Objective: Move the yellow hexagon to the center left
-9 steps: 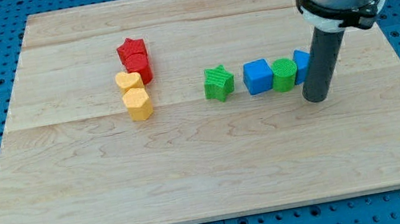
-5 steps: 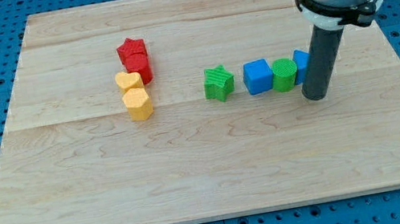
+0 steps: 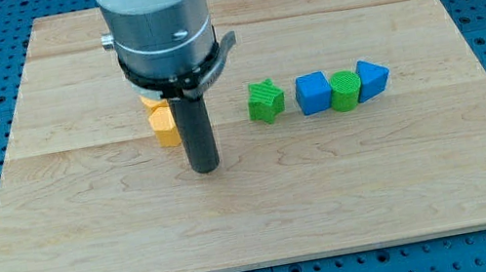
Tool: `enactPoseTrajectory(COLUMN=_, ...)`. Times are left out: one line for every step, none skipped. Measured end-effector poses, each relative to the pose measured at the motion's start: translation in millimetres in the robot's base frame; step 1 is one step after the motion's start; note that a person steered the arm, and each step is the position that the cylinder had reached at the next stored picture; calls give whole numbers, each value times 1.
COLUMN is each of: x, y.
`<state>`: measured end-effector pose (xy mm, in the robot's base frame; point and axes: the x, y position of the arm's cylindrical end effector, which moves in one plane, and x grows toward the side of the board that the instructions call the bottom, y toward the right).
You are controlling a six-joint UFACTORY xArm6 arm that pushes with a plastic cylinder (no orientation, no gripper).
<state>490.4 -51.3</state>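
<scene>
The yellow hexagon (image 3: 162,127) lies left of the board's middle, partly hidden behind my rod. A second yellow block (image 3: 151,103) sits just above it, mostly covered by the arm. My tip (image 3: 205,168) rests on the board just right of and below the yellow hexagon, a small gap away. The red blocks seen earlier above the yellow ones are hidden behind the arm.
To the right, in a row: a green star (image 3: 265,100), a blue cube (image 3: 313,94), a green cylinder (image 3: 345,90) and a blue triangular block (image 3: 372,78). The wooden board (image 3: 259,232) lies on a blue pegboard.
My rod has swept from the right end of the block row to the left, stopping beside the yellow hexagon. The blocks have not moved; the blue triangular block is now uncovered.
</scene>
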Motion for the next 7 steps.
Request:
enactPoseTrajectory(x=-15, y=6)
enactPoseTrajectory(x=-37, y=6)
enactPoseTrajectory(x=-55, y=-18)
enactPoseTrajectory(x=-56, y=-34)
enactPoseTrajectory(x=-56, y=-72)
enactPoseTrajectory(x=-56, y=-123)
enactPoseTrajectory(x=-56, y=-132)
